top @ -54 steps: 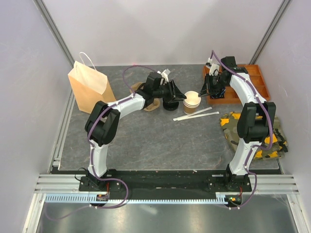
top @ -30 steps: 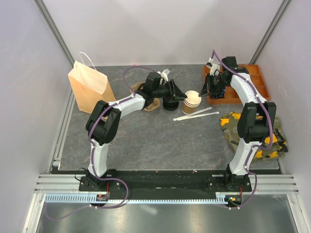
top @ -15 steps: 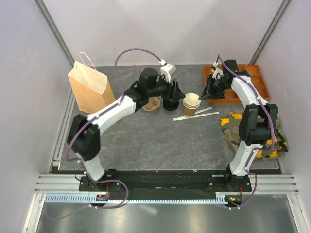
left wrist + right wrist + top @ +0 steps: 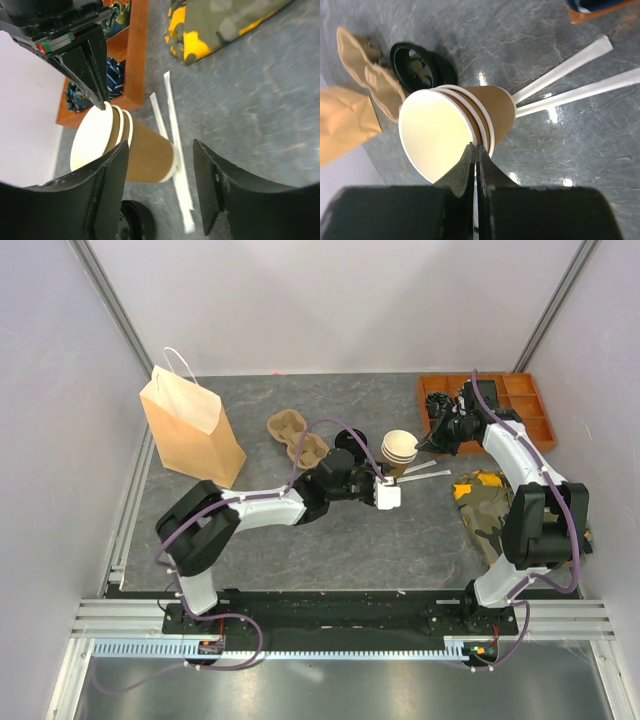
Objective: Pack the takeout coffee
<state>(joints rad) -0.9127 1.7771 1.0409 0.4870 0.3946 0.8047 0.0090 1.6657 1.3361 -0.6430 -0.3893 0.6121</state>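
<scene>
Cup stack [image 4: 440, 132] in right gripper [image 4: 475, 149]

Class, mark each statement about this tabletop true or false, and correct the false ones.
1. Three cups are nested in one cup stack. True.
2. The right gripper is shut on the stack's rim. True.
3. The left gripper is clamped shut. False: its jaws stand open, with the stack in front of them.
4. The stack sits in the carrier. False: the carrier is empty and lies apart from the stack.
5. The bag lies flat. False: it stands upright at the left.
</scene>
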